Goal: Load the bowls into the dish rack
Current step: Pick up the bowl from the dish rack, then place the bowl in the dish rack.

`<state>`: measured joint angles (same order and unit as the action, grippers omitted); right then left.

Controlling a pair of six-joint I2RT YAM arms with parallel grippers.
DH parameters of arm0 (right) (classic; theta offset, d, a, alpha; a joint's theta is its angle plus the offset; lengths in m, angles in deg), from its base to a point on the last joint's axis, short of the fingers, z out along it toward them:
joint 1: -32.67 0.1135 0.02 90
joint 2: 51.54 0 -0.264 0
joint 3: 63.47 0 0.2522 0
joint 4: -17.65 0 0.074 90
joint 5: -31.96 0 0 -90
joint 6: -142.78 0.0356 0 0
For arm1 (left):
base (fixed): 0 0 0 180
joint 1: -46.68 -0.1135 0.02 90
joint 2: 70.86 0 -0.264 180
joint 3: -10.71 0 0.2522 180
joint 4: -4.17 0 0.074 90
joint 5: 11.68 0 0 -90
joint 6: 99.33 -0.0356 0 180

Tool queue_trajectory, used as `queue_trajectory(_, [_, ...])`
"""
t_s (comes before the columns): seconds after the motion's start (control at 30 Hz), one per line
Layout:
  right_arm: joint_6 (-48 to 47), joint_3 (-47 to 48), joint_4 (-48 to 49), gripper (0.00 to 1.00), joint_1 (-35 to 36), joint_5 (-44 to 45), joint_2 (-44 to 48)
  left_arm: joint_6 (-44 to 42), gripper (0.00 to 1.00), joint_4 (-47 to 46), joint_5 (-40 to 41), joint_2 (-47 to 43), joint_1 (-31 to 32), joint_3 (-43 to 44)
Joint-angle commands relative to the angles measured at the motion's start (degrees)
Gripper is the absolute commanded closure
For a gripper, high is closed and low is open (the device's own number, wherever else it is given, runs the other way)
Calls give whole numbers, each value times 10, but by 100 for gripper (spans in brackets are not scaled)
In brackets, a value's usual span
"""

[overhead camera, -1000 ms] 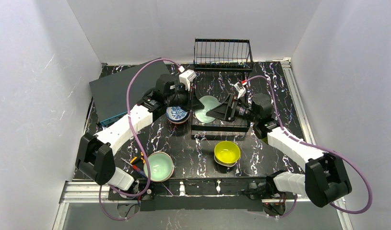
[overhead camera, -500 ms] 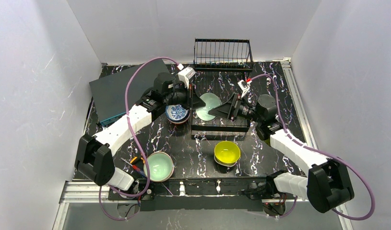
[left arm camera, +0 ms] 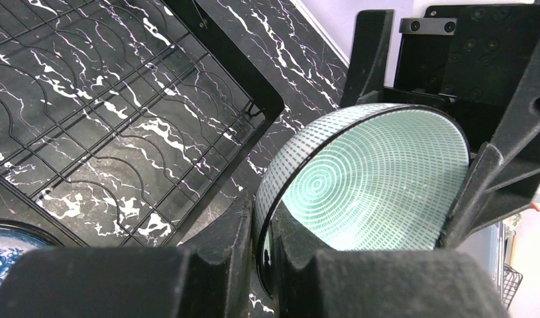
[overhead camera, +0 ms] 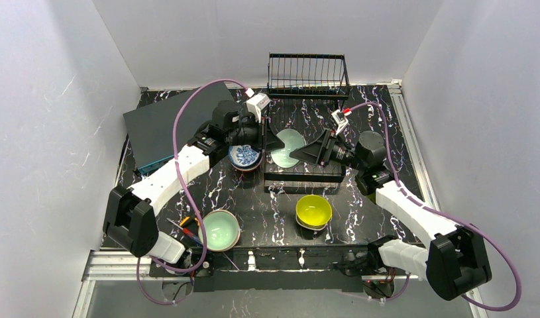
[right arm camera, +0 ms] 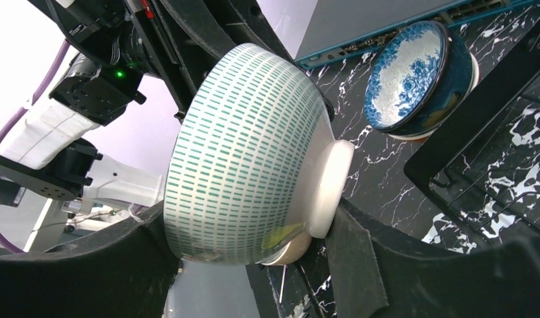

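Top external view: the left fingers [overhead camera: 272, 140] and the right fingers [overhead camera: 308, 152] meet over the middle of the worktop [overhead camera: 267, 199]. A green dashed bowl [overhead camera: 288, 142] is tipped on its side between them. Under them lies the flat dish rack base [overhead camera: 303, 177]. The dish rack basket [overhead camera: 308, 73] stands at the far edge. A blue-and-white bowl [overhead camera: 244, 157] sits just left of the base. A plain mint-green bowl [overhead camera: 220, 230] and a yellow bowl [overhead camera: 313, 211] sit close to the near edge. A grey box [overhead camera: 167, 126] lies in the far left corner.

Left wrist view: the left fingers [left arm camera: 224, 242] pinch the rim of the green dashed bowl [left arm camera: 379, 179]. The right fingers [left arm camera: 512, 152] stand at its far side. The dish rack base [left arm camera: 270, 109] is below.

Right wrist view: the right fingers [right arm camera: 88, 265] are spread wide around the green dashed bowl [right arm camera: 240, 152], one at its rim and one at its foot. I cannot tell if they squeeze it. The blue-and-white bowl [right arm camera: 406, 73] shows behind, beside the dish rack base [right arm camera: 479, 126].
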<state>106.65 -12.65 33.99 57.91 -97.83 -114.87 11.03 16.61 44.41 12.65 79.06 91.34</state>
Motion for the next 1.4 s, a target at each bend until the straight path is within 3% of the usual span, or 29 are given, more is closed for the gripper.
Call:
queue_trajectory(0.0, [31, 21, 110, 41, 5, -16, 11, -10, 100, 10, 16, -14, 0, 8])
queue_trajectory(0.17, [22, 25, 105, 94, 5, -4, 21, -10, 100, 10, 23, -12, 0, 10])
queue_trajectory(0.2, [18, 27, 98, 99, 5, -3, 22, -10, 100, 17, 24, -12, 0, 11])
queue_trajectory(0.3, [4, 32, 79, 99, 5, 3, 23, -9, 100, 29, 29, -9, 0, 15])
queue_trajectory(0.33, [-5, 34, 68, 99, 5, 7, 22, -8, 95, 30, 30, -9, 0, 15])
queue_trajectory(0.43, [-54, 55, -26, 99, 5, 38, 18, -8, 72, 34, 35, -9, 0, 16])
queue_trajectory(0.5, [-106, 77, -105, 99, 5, 65, 11, -7, 52, 36, 39, -12, 0, 16])
queue_trajectory(0.67, [-179, 122, -217, 99, 3, 118, -14, -9, 28, 41, 61, -19, 0, 14])
queue_trajectory(1.03, [-349, 173, -317, 99, -3, 285, -85, -13, 3, 44, 101, -39, 0, 4])
queue_trajectory(1.37, [-453, 166, -259, 99, -3, 426, -142, -20, 2, 51, 97, -40, 0, 10])
